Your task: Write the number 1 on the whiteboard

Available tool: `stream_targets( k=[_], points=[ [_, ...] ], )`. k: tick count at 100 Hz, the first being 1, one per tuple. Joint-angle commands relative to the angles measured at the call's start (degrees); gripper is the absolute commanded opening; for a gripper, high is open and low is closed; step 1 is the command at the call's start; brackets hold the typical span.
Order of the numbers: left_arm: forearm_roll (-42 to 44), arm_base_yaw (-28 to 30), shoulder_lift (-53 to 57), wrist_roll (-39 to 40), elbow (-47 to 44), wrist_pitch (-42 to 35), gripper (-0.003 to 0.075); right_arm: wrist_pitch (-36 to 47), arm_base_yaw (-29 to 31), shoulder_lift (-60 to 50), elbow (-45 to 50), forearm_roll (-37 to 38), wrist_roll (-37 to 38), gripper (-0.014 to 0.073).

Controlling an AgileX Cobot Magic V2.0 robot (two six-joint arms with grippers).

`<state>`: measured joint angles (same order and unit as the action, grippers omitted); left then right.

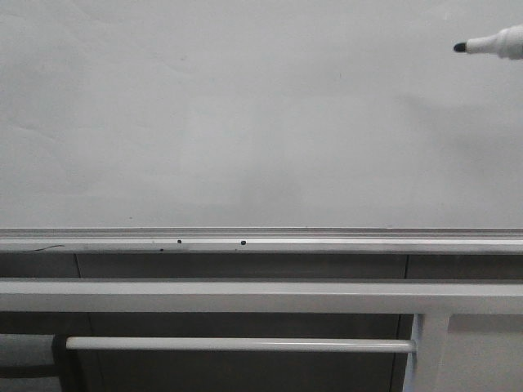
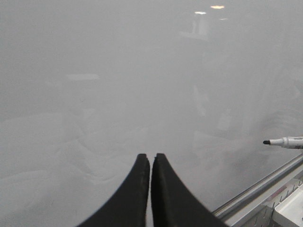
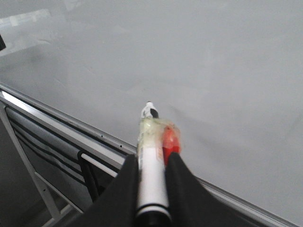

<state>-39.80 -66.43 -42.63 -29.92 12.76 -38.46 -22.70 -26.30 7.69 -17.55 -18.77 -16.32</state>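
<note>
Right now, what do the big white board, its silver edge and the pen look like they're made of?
The big white glossy whiteboard looks like a smooth coated panel: it mirrors ceiling lights. Its silver edge rail looks like brushed aluminium, with a dull metallic sheen. The white black-tipped marker looks plastic, probably with a felt tip.

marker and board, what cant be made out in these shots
- Marker: front view's right edge cuts off barrel and right gripper.
- Tip contact with whiteboard: no view settles it.
- Marker tip: blurred in right wrist view.
- Left gripper: absent from front view.
</note>
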Motion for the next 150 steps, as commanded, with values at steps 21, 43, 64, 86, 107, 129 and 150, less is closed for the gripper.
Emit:
stream_targets(
  k=[21, 43, 64, 86, 107, 129, 150],
  points=[
    [0.5, 0.14, 0.18, 0.52, 1.43, -3.73, -0.002, 7.52, 0.31, 4.42, -1.43, -0.6, -5.59, -0.0043],
    [-0.35, 0.14, 0.18, 0.52, 1.43, -3.73, -0.002, 9.31, 0.31, 4.81, -1.43, -0.7, -5.59, -0.0044],
    [-0.35, 0.14, 0.18, 0.52, 1.43, -3.73, -0.002, 11.42, 0.31, 7.52, -1.43, -2.85, -5.59, -0.0044],
    [-0.35, 0.14, 0.18, 0.52, 1.43, -3.73, -0.002, 11.87, 0.31, 9.22, -1.53, -3.04, -5.59, -0.0044],
    [-0.35, 0.14, 0.18, 0.52, 1.43, -3.73, -0.002, 12.47, 0.31, 9.34, -1.53, -3.04, -5.59, -0.0043],
    [-0.35, 0.14, 0.18, 0.52, 1.43, -3.73, -0.002, 14.53, 0.31, 9.55, -1.53, -2.61, -5.59, -0.0043],
    [-0.35, 0.14, 0.18, 0.52, 1.43, -3.73, -0.002, 14.7, 0.31, 9.55, -1.53, -1.3, -5.59, -0.0043]
  ],
)
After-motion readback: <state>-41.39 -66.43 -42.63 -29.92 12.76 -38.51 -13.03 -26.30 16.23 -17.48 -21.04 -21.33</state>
